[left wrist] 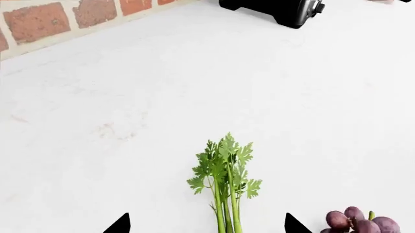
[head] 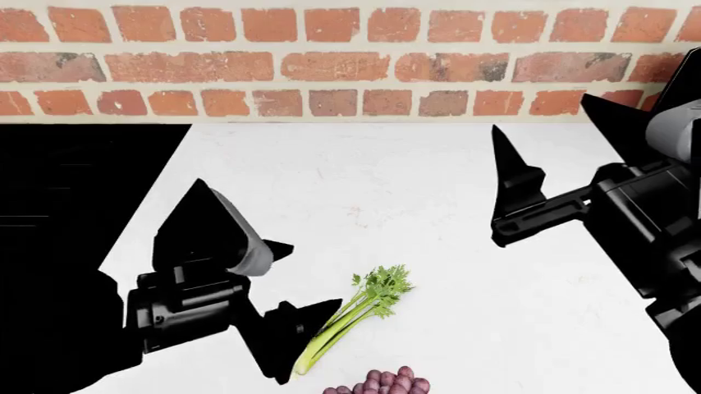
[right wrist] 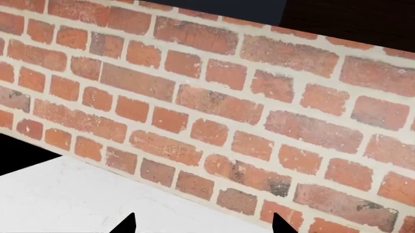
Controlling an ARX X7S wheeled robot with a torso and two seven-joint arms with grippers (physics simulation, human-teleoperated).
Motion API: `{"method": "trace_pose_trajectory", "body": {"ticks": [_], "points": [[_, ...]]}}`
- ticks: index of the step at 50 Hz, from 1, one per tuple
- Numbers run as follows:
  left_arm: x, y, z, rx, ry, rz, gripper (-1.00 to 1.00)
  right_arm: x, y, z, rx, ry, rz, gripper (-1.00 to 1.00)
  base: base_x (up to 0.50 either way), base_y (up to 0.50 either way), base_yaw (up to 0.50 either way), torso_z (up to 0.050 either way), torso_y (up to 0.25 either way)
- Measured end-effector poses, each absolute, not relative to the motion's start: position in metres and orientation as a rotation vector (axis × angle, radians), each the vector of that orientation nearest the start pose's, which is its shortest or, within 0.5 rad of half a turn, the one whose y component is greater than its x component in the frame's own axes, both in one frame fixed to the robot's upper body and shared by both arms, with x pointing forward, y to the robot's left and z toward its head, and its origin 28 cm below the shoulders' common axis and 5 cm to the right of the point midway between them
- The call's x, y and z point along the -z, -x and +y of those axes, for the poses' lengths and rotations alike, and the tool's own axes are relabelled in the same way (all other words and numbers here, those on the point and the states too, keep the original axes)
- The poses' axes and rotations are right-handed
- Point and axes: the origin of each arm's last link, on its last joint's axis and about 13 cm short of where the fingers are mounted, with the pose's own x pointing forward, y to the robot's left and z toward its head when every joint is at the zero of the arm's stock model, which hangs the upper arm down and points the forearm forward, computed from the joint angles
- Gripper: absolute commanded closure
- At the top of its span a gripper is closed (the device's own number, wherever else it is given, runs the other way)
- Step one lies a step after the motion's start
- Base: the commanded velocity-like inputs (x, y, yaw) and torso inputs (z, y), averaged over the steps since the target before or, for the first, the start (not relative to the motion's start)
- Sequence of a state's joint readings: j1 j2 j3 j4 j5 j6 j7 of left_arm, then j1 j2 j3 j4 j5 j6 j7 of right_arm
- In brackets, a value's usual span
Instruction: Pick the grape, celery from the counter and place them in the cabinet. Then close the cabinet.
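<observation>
Left wrist view: the pale green celery stalk bundle with leafy bright green tips [left wrist: 224, 187] lies on the plain white matte counter [left wrist: 194, 87], rising from the bottom edge at centre, its stalk ends cut off. It sits between the two black fingertips of the left gripper [left wrist: 207, 224], which stand wide apart and touch nothing. The bunch of dusky pink-purple round grapes [left wrist: 360, 222] is at lower right, just outside one fingertip, partly cropped. A black appliance [left wrist: 279, 10] is cut off at the top.

Head view: the celery lies lower centre, its stalk end beside the left gripper's dark tip; grapes peek over the bottom edge. The black right gripper [head: 570, 156] hangs at upper right, well away from both, its fingers spread.

Right wrist view: a red brick wall [right wrist: 214, 97], a counter corner, two separated fingertips, a dark panel at the top and a black area at the left edge.
</observation>
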State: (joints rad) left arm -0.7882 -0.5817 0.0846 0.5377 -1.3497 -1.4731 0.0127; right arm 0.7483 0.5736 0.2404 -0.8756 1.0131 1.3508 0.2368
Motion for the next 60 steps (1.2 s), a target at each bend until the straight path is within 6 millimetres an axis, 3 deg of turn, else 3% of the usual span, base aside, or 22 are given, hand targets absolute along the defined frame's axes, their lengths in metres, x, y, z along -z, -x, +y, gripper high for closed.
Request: {"method": "trace_pose_trajectory", "body": {"ticks": [42, 60], "points": [[-0.183, -0.234, 0.240, 0.939, -0.197, 0.596, -1.00, -0.258, -0.209, -0.159, -0.245, 0.228, -0.190, -1.00, 0.00, 0.00, 0.00, 0.000, 0.000], [-0.184, -0.239, 0.239, 0.927, -0.239, 0.594, -1.00, -0.255, -0.212, -0.159, -0.246, 0.227, -0.180, -1.00, 0.00, 0.00, 0.00, 0.000, 0.000]]}}
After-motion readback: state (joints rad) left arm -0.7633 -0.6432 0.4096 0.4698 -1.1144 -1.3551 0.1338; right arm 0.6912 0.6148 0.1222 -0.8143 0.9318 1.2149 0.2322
